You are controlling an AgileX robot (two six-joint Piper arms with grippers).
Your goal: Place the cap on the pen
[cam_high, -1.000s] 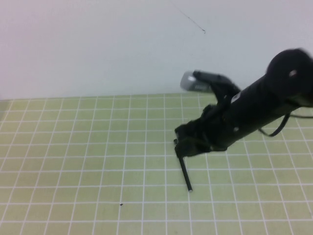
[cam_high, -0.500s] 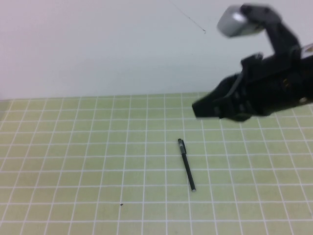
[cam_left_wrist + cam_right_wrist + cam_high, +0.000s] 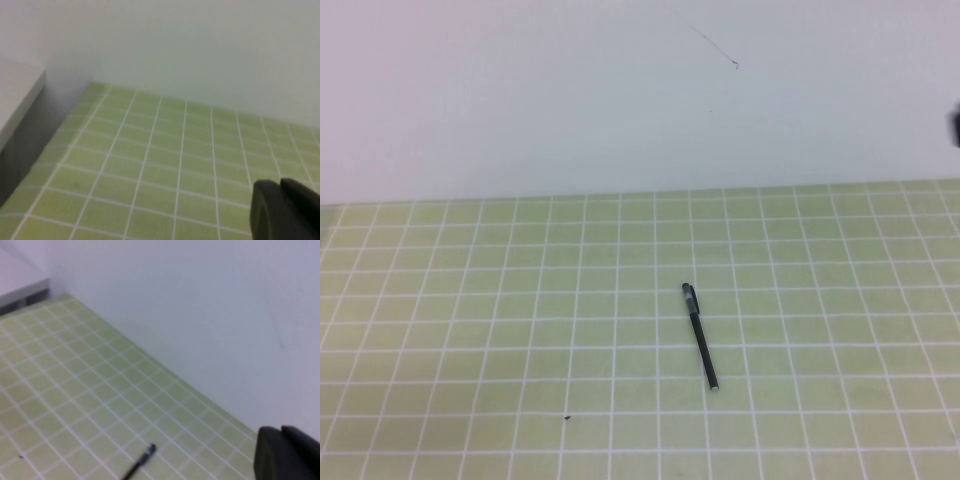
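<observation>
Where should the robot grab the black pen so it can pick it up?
Probably around the middle of the pen, coming straight down from above, fingers either side of its thin barrel. It lies flat and alone on the grid mat. The right tool and left tool are both shut, up and away.

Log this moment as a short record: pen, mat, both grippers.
pen: lying flat on the mat, black, thicker capped-looking end toward the wall, silver tip toward the robot; untouched
mat: green with white grid; small dark speck near its front
left gripper: shut, off the high view, above bare mat, holding nothing
right gripper: shut, raised well above the pen and away from it, holding nothing
wall: plain white
</observation>
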